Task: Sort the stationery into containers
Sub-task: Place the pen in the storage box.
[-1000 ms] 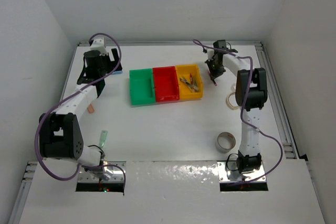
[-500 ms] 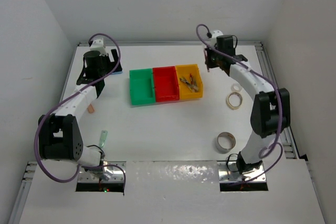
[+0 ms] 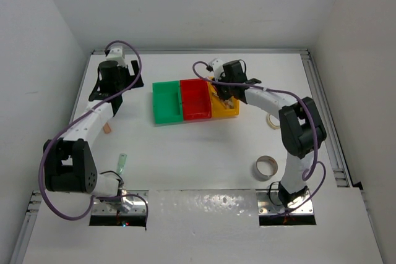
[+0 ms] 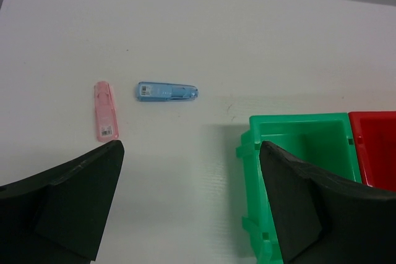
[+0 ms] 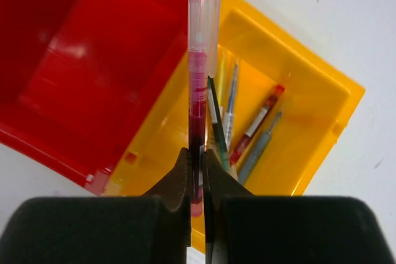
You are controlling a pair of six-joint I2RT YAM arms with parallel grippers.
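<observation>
The green (image 3: 167,103), red (image 3: 195,99) and yellow bins (image 3: 230,112) stand joined in a row at mid-table. My right gripper (image 3: 221,89) hovers over the yellow bin. In the right wrist view it (image 5: 198,160) is shut on a red pen (image 5: 197,85) with a clear cap, held above the yellow bin (image 5: 164,131), which holds several pens (image 5: 255,127). My left gripper (image 3: 111,80) is open and empty at the back left. In its wrist view (image 4: 189,199) a pink piece (image 4: 104,110) and a blue piece (image 4: 167,91) lie ahead, with the green bin (image 4: 297,129) to the right.
A tape roll (image 3: 266,166) stands at the front right, and a flat pale ring (image 3: 273,120) lies beside the right arm. A pale green piece (image 3: 122,162) and a beige piece (image 3: 107,129) lie near the left arm. The red bin (image 5: 68,60) looks empty.
My right arm has swung left from the back right to over the yellow bin, carrying the red pen. My left arm has barely moved.
</observation>
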